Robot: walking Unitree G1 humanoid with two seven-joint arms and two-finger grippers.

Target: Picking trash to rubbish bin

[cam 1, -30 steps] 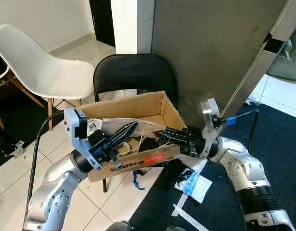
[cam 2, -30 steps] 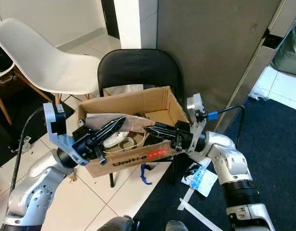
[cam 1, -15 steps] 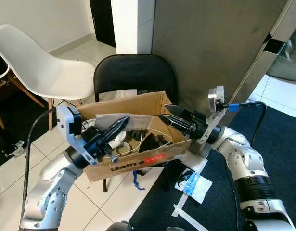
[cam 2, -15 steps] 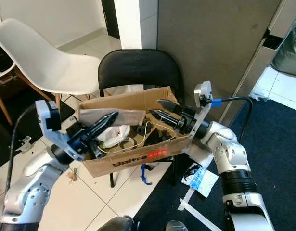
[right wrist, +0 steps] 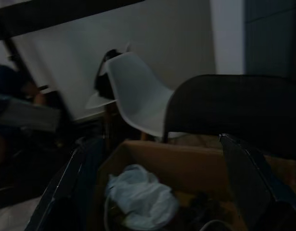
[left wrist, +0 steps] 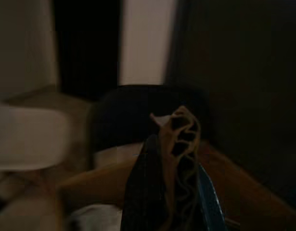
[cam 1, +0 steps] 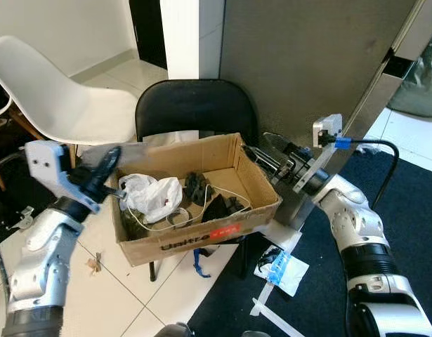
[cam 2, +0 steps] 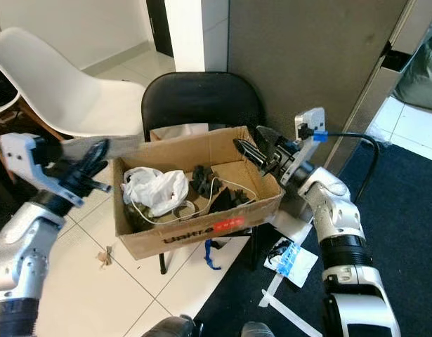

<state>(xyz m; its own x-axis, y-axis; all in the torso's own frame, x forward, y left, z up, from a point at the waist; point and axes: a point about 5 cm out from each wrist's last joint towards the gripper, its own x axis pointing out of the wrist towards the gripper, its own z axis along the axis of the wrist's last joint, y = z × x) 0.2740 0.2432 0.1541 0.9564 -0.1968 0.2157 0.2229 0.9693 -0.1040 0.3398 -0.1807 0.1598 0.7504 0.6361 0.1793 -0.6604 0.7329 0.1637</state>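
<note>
An open cardboard box [cam 1: 201, 237] serves as the bin on a black chair [cam 1: 194, 105]. Inside lie a white plastic bag [cam 1: 151, 196], dark scraps and a thin white cable. My left gripper [cam 1: 114, 156] hovers just outside the box's left wall, shut on a flat strip of corrugated cardboard [cam 1: 135, 149] that reaches over the back left corner; the cardboard edge [left wrist: 179, 144] sits between the fingers in the left wrist view. My right gripper [cam 1: 256, 144] is above the box's right back corner, open and holding nothing, pointing across the box.
A blue and white wrapper [cam 1: 282, 268] and white strips lie on the dark carpet right of the chair. A blue scrap [cam 1: 197, 263] hangs under the seat. A white chair [cam 1: 54, 91] stands left, a grey panel [cam 1: 307, 70] behind.
Both grippers have drawn back out of the box. The left arm swung left and outward with the cardboard strip. The right gripper moved to the right back corner and stays open.
</note>
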